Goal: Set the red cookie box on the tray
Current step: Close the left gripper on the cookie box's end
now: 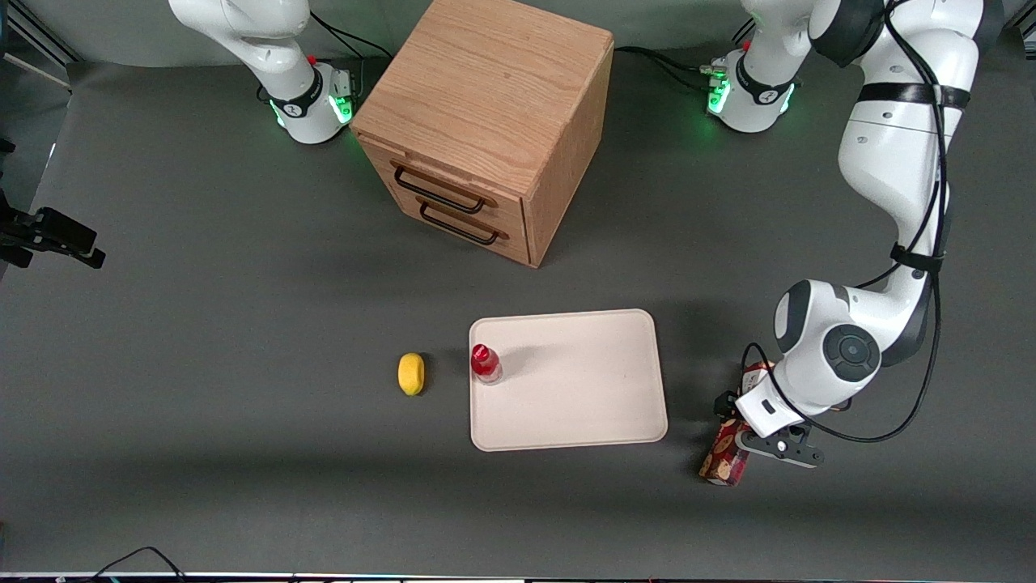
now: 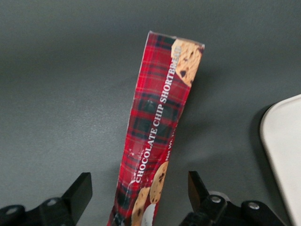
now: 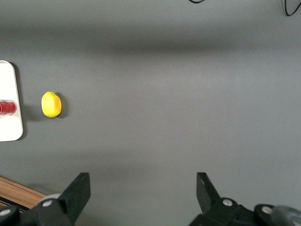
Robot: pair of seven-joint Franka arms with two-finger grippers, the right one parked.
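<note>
The red cookie box point(image 1: 724, 458) lies flat on the dark table beside the tray point(image 1: 583, 389), toward the working arm's end. It is long and narrow, with red plaid print, cookie pictures and white lettering point(image 2: 155, 136). My left gripper point(image 1: 757, 421) hangs just over the box's middle and hides part of it in the front view. In the left wrist view the gripper point(image 2: 138, 190) is open, one black finger point(image 2: 80, 193) on each side of the box with a gap to it. The pale beige tray's rounded corner point(image 2: 284, 150) shows beside the box.
A small red-capped bottle point(image 1: 485, 363) stands on the tray near the edge toward the parked arm. A yellow lemon point(image 1: 411, 373) lies on the table beside that edge. A wooden drawer cabinet point(image 1: 486, 121) stands farther from the front camera than the tray.
</note>
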